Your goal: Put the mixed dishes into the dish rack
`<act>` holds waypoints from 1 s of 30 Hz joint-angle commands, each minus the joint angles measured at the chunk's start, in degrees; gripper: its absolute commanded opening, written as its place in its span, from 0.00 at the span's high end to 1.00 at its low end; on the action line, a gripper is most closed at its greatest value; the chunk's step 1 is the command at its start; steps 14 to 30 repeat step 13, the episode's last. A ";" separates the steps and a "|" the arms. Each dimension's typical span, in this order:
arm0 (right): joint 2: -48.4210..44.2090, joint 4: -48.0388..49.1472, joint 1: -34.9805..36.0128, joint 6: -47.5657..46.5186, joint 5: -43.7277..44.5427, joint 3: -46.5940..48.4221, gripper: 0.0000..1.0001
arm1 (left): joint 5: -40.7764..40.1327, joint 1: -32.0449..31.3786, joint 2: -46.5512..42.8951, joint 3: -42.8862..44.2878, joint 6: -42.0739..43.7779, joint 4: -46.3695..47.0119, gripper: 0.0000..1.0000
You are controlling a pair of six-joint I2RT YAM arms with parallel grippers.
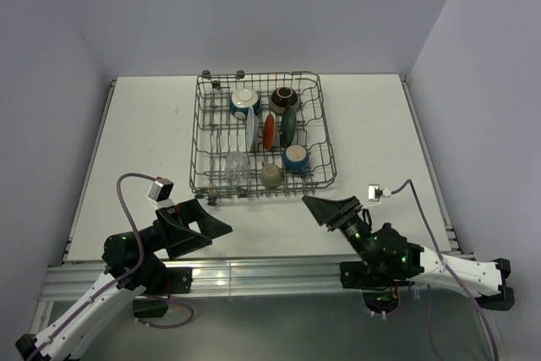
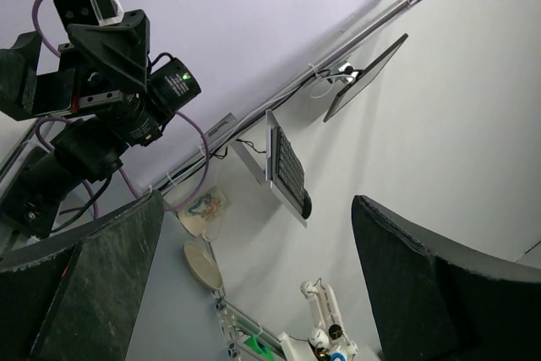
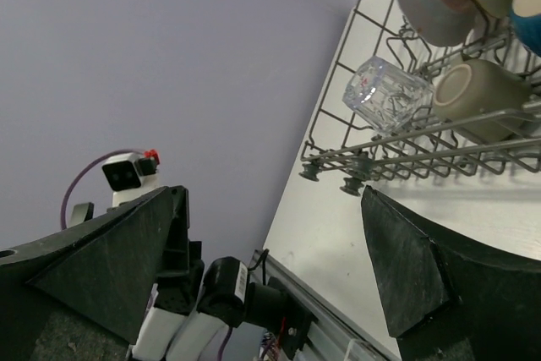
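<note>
The grey wire dish rack [image 1: 325, 137] stands at the table's far middle. It holds a white-inside bowl [image 1: 245, 101], a brown bowl [image 1: 282, 97], a pale plate [image 1: 251, 130], an orange-red plate [image 1: 269, 131], a teal plate [image 1: 289, 124], a blue mug [image 1: 296, 158], a beige cup [image 1: 270, 176] and a clear glass [image 1: 236, 162]. My left gripper [image 1: 215, 216] is open and empty, in front of the rack's near left corner. My right gripper [image 1: 330, 202] is open and empty, just before the near right corner. The right wrist view shows the rack's near edge [image 3: 406, 154], the glass [image 3: 385, 95] and the beige cup [image 3: 473, 90].
The white table [image 1: 127, 141] is bounded by a metal rail [image 1: 254, 276] at the near edge and by walls at the back and sides. The left wrist view points up past the right arm's wrist [image 2: 110, 116], its fingers [image 2: 84, 285] wide apart.
</note>
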 commanded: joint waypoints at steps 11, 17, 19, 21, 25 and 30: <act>-4.47 -6.63 0.69 4.01 5.10 -13.62 0.00 | -1.59 0.19 -9.63 -11.74 2.49 -5.93 0.01; -4.90 -5.76 0.61 2.35 4.14 -13.62 0.00 | -1.77 0.19 -9.63 -11.65 3.02 -6.29 0.01; -4.90 -5.76 0.61 2.35 4.14 -13.62 0.00 | -1.77 0.19 -9.63 -11.65 3.02 -6.29 0.01; -4.90 -5.76 0.61 2.35 4.14 -13.62 0.00 | -1.77 0.19 -9.63 -11.65 3.02 -6.29 0.01; -4.90 -5.76 0.61 2.35 4.14 -13.62 0.00 | -1.77 0.19 -9.63 -11.65 3.02 -6.29 0.01; -4.90 -5.76 0.61 2.35 4.14 -13.62 0.00 | -1.77 0.19 -9.63 -11.65 3.02 -6.29 0.01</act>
